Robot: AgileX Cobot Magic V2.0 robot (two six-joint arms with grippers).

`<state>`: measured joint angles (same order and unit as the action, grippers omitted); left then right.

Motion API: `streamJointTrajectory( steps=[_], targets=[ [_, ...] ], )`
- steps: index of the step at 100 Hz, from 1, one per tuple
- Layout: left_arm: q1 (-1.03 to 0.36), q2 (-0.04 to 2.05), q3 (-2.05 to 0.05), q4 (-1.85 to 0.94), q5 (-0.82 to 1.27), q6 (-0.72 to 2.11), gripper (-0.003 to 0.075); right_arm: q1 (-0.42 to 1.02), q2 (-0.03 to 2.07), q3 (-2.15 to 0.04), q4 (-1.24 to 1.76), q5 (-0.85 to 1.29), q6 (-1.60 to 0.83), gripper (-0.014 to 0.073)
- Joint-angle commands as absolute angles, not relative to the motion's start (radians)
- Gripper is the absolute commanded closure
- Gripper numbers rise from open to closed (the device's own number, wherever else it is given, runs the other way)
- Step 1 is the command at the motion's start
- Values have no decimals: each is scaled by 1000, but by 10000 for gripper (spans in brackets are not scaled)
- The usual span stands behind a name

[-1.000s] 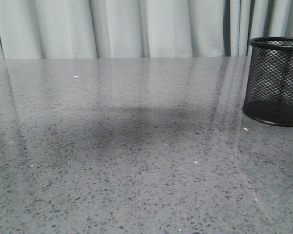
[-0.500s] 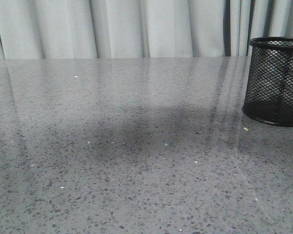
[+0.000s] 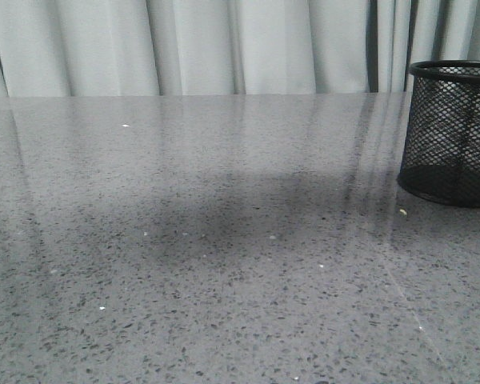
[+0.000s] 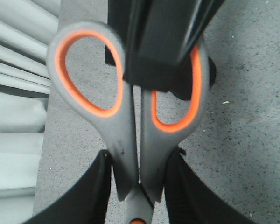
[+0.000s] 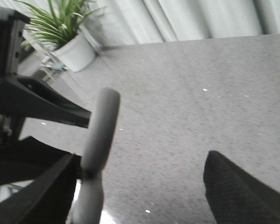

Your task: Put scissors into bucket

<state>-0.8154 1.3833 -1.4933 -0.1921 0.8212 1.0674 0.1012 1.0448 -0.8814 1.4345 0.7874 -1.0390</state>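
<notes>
The scissors (image 4: 130, 140) have grey handles lined in orange. In the left wrist view my left gripper (image 4: 139, 172) is shut on them just below the finger loops, above the table. A black finger (image 4: 158, 46) of the other gripper crosses one loop. In the right wrist view the scissors (image 5: 99, 135) show edge-on beside one finger (image 5: 46, 191), and my right gripper (image 5: 140, 191) is open with a wide gap. The black wire-mesh bucket (image 3: 452, 132) stands upright at the table's far right in the front view. Neither gripper nor the scissors show in the front view.
The grey speckled table (image 3: 224, 240) runs back to pale curtains (image 3: 224, 48). A potted plant (image 5: 67, 35) stands off the table, behind my left arm (image 5: 23, 102) in the right wrist view.
In the front view the dark shadow on the table has spread a little to the right. The bucket has not moved.
</notes>
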Motion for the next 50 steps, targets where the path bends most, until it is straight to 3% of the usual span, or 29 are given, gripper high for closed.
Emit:
streamJointTrajectory(
  steps=[1,11,26,33,40,50],
  targets=[
    [-824,1349,-1529,-214,737,1067,660,103,1059,-914,1574,829,-1081,119],
    [-824,1349,-1529,-214,737,1067,660,103,1091,-914,1620,868,-1081,276],
    [-824,1349,-1529,-214,737,1067,660,103,1131,-917,1656,932,-1084,665],
    [-824,1347,-1529,-216,737,1067,650,103,1138,-931,1651,940,-1090,659],
    [-824,1332,-1529,-239,728,1065,582,103,1138,-954,1641,927,-1092,659],
    [-824,1294,-1529,-250,689,1041,349,101,1138,-1013,1610,884,-1092,659]
  ],
)
